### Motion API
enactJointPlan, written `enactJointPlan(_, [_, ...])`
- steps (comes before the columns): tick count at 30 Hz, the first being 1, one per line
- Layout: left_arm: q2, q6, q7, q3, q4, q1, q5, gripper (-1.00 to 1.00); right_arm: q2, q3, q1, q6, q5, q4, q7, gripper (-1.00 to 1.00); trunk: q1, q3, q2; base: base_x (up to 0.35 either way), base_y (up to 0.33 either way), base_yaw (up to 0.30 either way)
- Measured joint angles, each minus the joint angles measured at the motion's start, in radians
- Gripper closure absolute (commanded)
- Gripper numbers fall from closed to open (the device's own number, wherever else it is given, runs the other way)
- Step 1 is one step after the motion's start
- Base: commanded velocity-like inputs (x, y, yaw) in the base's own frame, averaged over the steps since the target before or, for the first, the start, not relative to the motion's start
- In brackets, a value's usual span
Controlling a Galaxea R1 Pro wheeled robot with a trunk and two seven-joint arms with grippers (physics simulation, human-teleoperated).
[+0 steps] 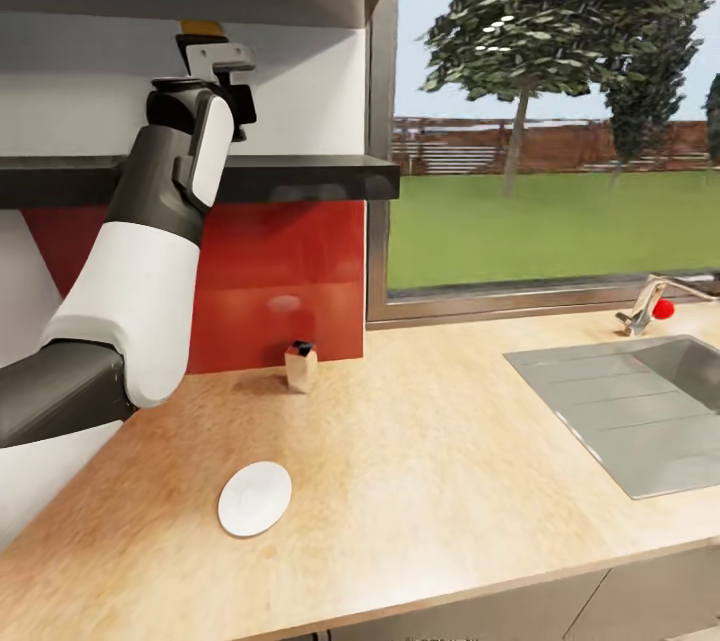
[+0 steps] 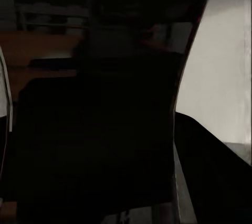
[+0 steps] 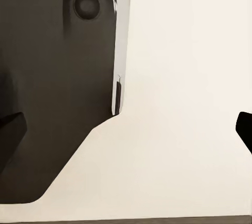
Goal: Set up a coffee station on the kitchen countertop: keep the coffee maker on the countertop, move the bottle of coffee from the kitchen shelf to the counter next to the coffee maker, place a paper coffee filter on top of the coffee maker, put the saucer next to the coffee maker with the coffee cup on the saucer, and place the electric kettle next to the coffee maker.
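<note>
Beige countertop point(image 1: 420, 441), round white saucer point(image 1: 255, 498)

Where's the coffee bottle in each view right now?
Head: bottle over the black shelf, its yellow cap peeking just above the left pincer.
Left wrist: a dark mass close ahead, likely the bottle; too dark to confirm.
Right wrist: a pale surface and the robot's own casing.
Shared landmark: probably the white wall.
</note>
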Motion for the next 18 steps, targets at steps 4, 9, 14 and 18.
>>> enactJointPlan(4, [0.001,0.0,0.0,0.0,0.0,0.001,0.001,1.0,0.0,0.0,0.0,0.0,-0.001,-0.001,0.0,-1.0,0.0,0.0,0.0,0.0,0.0,-0.296])
enactJointPlan(9, [0.0,0.0,0.001,-0.001,0.002,0.001,0.0,1.0,0.001,0.0,0.0,0.001,-0.002,-0.003,0.0,-1.0,0.0,0.0,0.0,0.0,0.0,-0.297])
enactJointPlan(14, [0.0,-0.001,0.001,-0.002,0.002,0.013,0.003,1.0,0.001,0.0,0.0,0.001,-0.002,-0.003,0.0,-1.0,0.0,0.0,0.0,0.0,-0.121,-0.297])
enactJointPlan(18, [0.001,0.0,0.002,-0.002,0.002,0.015,0.0,1.0,0.001,0.0,0.0,0.001,-0.002,-0.003,0.0,-1.0,0.0,0.0,0.0,0.0,-0.262,-0.292])
